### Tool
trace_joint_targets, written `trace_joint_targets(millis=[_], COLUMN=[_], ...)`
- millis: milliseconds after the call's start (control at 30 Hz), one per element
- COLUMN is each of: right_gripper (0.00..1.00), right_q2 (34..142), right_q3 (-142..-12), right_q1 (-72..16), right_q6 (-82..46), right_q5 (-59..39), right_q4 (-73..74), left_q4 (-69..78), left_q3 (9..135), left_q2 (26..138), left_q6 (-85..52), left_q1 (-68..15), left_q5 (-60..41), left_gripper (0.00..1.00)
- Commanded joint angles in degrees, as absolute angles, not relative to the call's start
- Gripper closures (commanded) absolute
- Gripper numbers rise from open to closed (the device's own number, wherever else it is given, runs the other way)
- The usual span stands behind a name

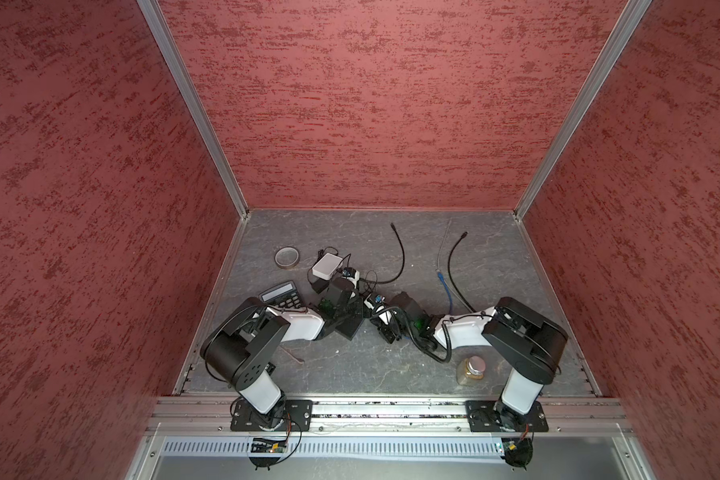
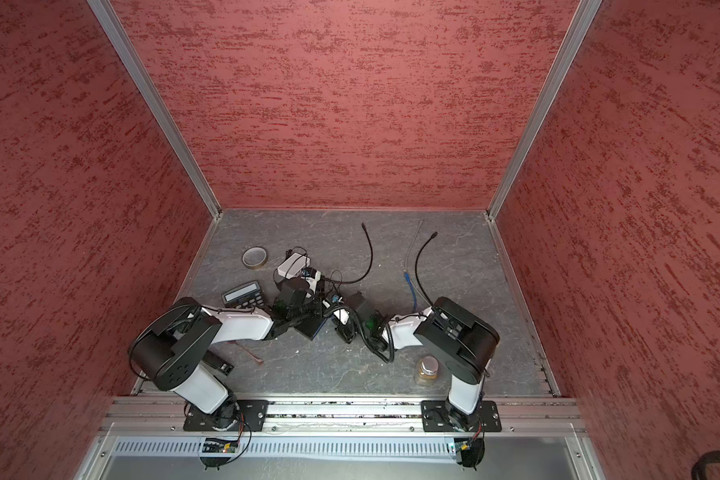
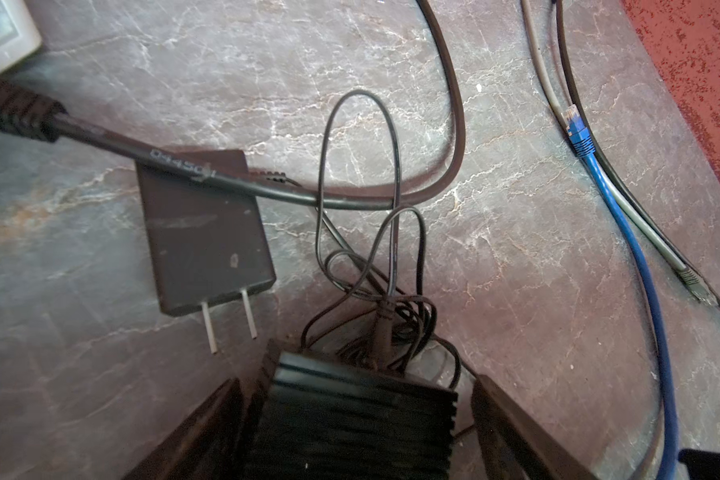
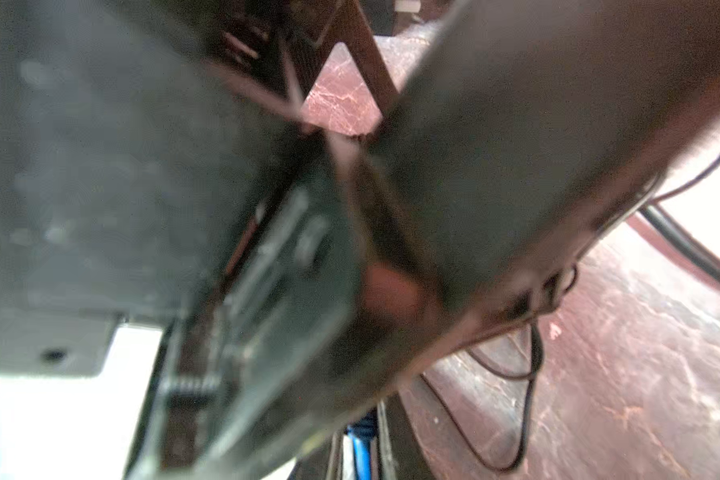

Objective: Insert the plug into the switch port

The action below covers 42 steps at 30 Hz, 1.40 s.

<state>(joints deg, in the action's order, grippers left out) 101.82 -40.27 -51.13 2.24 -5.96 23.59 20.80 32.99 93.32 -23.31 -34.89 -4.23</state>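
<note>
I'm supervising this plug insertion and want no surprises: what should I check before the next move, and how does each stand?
1. Switch between the left fingers: ok.
2. Left gripper clamped on it: not ok; open, with a gap beside the switch.
3. Right gripper holding a plug: cannot tell; shut, but its wrist view is blurred.
4. Port in sight: cannot tell; no view shows it.
5. Blue plug at the switch: not ok; it lies apart.
6. Thin cord clear of the switch: not ok; tangled against it.
</note>
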Motion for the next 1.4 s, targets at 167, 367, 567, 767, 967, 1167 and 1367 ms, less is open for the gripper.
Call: trace_joint_targets(millis=[167,367,567,767,967,1167,1367], right_gripper=[0.99,0.99,0.99,1.00,1.00,1.00,1.00], right_q2=[102.82,104.74,105.36,105.42,106.18,107.39,108.27], right_q3=[-44.07,-47.55,-50.06,-51.53,-52.86,-54.99,-54.46], right_q1=[-52.99,-53.00,-53.02,-53.01,-53.15,-53.17,-53.18], right_q6=[3.94,5.58,7.18,7.02,10.97,12.86,13.01], right_q5=[-10.08,-11.60,-10.64,-9.63,-14.73,-14.05,-14.16], right_q4=[36.62,34.14,33.48,36.01,39.02,39.11,45.33], left_q4=[25.70,28.26,27.86,30.49,34.09,35.29,39.86], left_q3=[32.58,33.90,35.74,33.95,33.81,34.72,34.19], left_q2=[94.67,97.15,99.26,100.27,102.17,103.30,104.77], left_q6=[-25.45,-24.66,-23.57,-24.91,-25.14,-25.12,-27.18], left_q1=[-40.05,-41.62,-43.44,-44.36,-45.59,-47.22,-48.01], left_q5=[-18.34,-23.69,-25.59,-25.58,-29.17,-31.96,-35.01], left_gripper=[0.15,0.17,0.19,0.19,0.19,0.19,0.19])
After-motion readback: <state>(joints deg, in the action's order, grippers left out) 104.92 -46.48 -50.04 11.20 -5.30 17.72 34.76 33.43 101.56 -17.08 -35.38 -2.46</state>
